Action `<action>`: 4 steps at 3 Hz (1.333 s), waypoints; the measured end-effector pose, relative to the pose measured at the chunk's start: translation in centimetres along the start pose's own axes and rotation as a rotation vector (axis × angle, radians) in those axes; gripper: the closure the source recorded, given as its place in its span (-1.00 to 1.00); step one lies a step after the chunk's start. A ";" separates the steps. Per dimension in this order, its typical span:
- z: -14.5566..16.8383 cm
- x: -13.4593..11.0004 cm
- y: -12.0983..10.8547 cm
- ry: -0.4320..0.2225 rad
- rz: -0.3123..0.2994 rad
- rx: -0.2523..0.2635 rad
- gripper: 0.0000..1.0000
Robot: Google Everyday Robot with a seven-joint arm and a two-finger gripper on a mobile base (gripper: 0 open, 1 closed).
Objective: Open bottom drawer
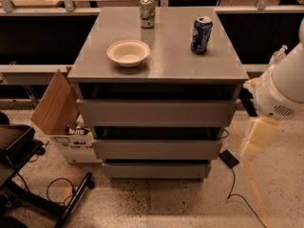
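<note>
The grey cabinet has three handle-less drawers stacked under its top. The bottom drawer (156,170) is the lowest and narrowest front, just above the floor, and it sits flush with no interior showing. The two wider fronts above it, the top drawer (156,112) and the middle drawer (156,148), are shut too. My white arm (282,89) comes in from the right edge. Its cream-coloured gripper (257,137) hangs to the right of the cabinet, level with the middle drawer, and touches nothing.
On the cabinet top (161,68) stand a cream bowl (128,52), a green-white can (147,12) and a blue can (201,34). An open cardboard box (59,113) stands left of the cabinet. A black chair base (28,175) is at lower left. A cable and a black plug (229,159) lie on the floor at the right.
</note>
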State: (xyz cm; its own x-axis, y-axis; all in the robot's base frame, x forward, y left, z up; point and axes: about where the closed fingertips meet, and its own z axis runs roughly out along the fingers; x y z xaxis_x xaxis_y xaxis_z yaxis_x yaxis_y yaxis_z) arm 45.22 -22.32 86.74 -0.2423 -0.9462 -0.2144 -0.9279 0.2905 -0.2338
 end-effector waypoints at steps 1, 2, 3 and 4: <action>8.9 1.5 1.6 0.022 0.014 -0.036 -1.00; 16.5 2.3 3.2 0.040 0.012 -0.054 -1.00; 22.2 2.9 4.9 0.046 0.025 -0.038 -1.00; 22.1 2.9 4.9 0.047 0.024 -0.039 -1.00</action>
State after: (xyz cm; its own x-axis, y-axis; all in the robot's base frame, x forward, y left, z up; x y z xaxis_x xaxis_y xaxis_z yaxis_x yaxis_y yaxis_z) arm 46.23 -20.48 63.99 -0.2765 -0.9450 -0.1746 -0.9318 0.3081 -0.1918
